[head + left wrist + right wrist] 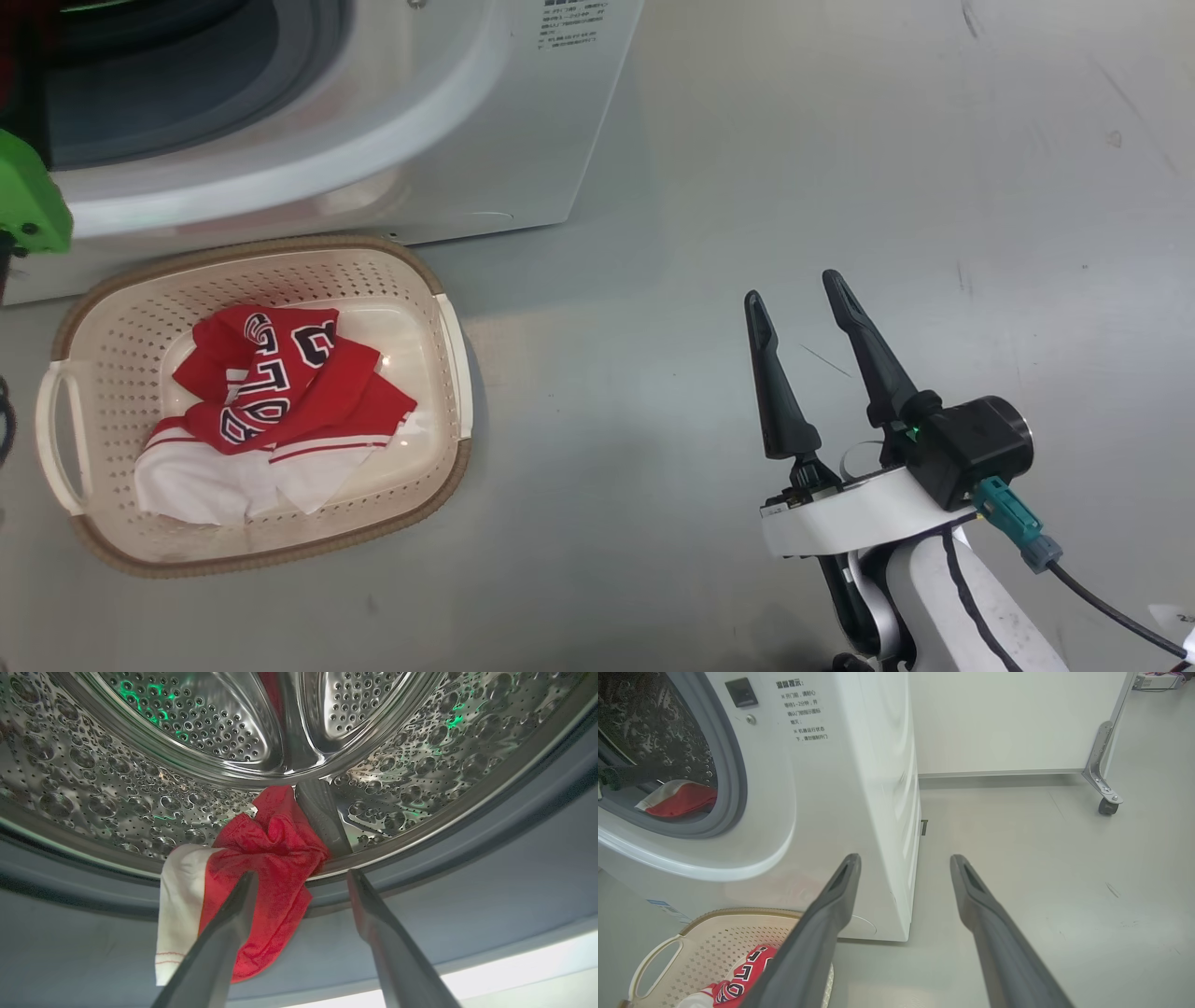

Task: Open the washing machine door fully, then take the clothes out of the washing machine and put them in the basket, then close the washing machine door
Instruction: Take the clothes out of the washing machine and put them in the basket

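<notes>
- The red garment (261,858) lies at the front lip of the drum (140,788). It spills out over the grey seal (467,868) and hangs down
- Its long run goes from the drum's depth out over the lip, roughly in line with the fingers; a white panel edges its left side, and the cloth is crumpled and limp
- The left hand (301,873) points straight at it, jaws wide apart and holding nothing; in the left wrist view, the left finger crosses the hanging cloth, though I cannot tell if it touches
- I judge that the left arm should make this pick: a short reach forward, then close on the bunched red part
- The right hand (792,287) is spread and empty over the floor, well apart from the washing machine (523,140)
- The basket (448,373) sits just before the machine, with a red lettered jersey (280,383) and white fabric already in it
</notes>
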